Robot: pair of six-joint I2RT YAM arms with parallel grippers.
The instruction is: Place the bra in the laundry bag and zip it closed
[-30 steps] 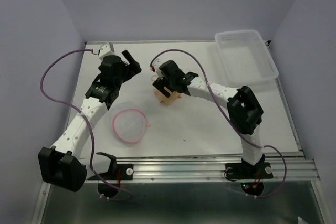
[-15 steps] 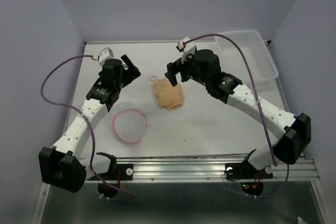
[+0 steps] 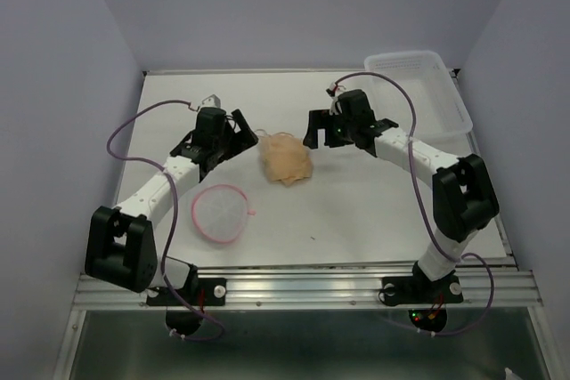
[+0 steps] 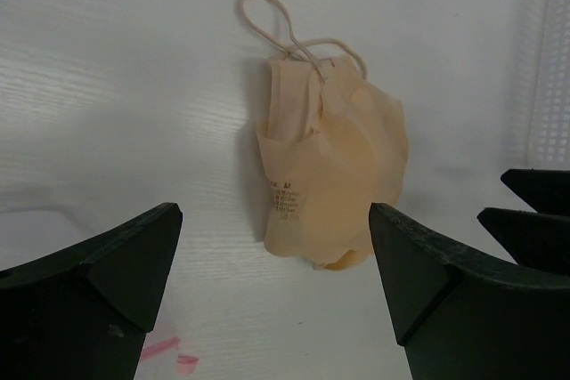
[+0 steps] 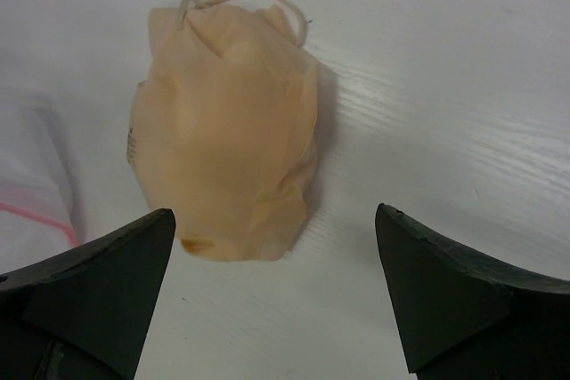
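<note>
The tan-beige bra [image 3: 285, 159] lies crumpled on the white table, its thin strap loop pointing to the back. It fills the middle of the left wrist view [image 4: 334, 184] and the right wrist view [image 5: 227, 131]. My left gripper [image 3: 242, 131] is open just left of it, not touching it, with nothing between the fingers [image 4: 276, 282]. My right gripper [image 3: 313, 131] is open just right of it and empty [image 5: 276, 282]. The laundry bag [image 3: 219, 212], white mesh with a pink zipper rim, lies flat in front of the left gripper, apart from the bra.
A clear rectangular plastic basket [image 3: 417, 93] stands at the back right corner. The right gripper's fingers [image 4: 534, 211] show at the right edge of the left wrist view. An edge of the mesh bag [image 5: 31, 184] shows at the left of the right wrist view.
The right gripper left the bra on the table, rose away, then came down to its right. The left gripper moved right, closer to the bra.
</note>
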